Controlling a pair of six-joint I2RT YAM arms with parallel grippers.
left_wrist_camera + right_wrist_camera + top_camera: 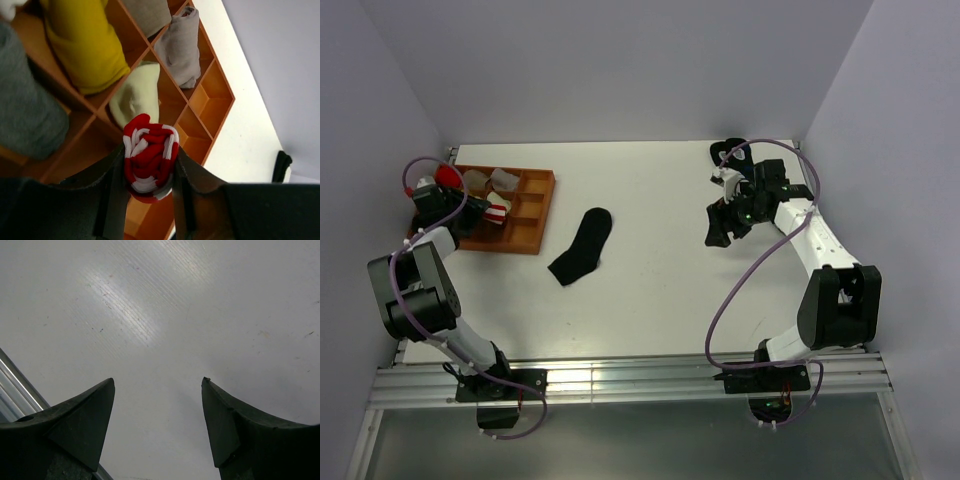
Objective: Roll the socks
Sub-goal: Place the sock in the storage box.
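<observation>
My left gripper [149,161] is shut on the rolled red-and-white striped sock [149,156] and holds it just above the orange divided tray [216,95]. In the top view the striped sock [494,211] shows near the tray's middle, under the left gripper [480,210]. The black sock [583,246] lies flat on the white table, right of the tray. A corner of the black sock also shows in the left wrist view [281,165]. My right gripper [727,226] is open and empty over bare table at the right; its jaws stand wide apart in the right wrist view [158,385].
The tray [535,215] holds a yellow bundle [82,45], a cream bundle [136,94], grey bundles [182,47] and a dark grey one [25,107]. White walls close in the table at the back and sides. A metal rail [630,380] runs along the near edge.
</observation>
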